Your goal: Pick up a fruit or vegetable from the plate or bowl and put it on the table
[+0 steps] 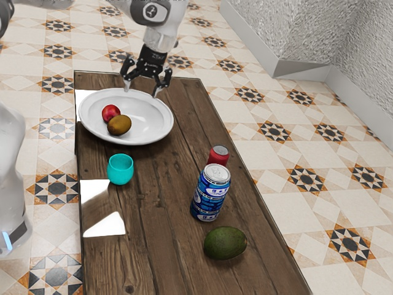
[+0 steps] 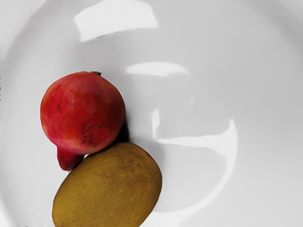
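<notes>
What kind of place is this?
Probably a simulated room set up for robot practice: a robot arm over a wooden table, patterned floor tiles and rough white walls.

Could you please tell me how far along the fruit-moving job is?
Nothing looks clearly done: the pomegranate and the brownish fruit lie on the plate. Nothing is in hand; my gripper hovers open by the plate. Left are grasping one, lifting it and setting it on the table. An avocado lies there, but I cannot tell whether it came from the plate.

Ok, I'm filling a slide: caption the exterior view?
Open gripper above a white bowl holding two fruits, on a wooden table.
</notes>
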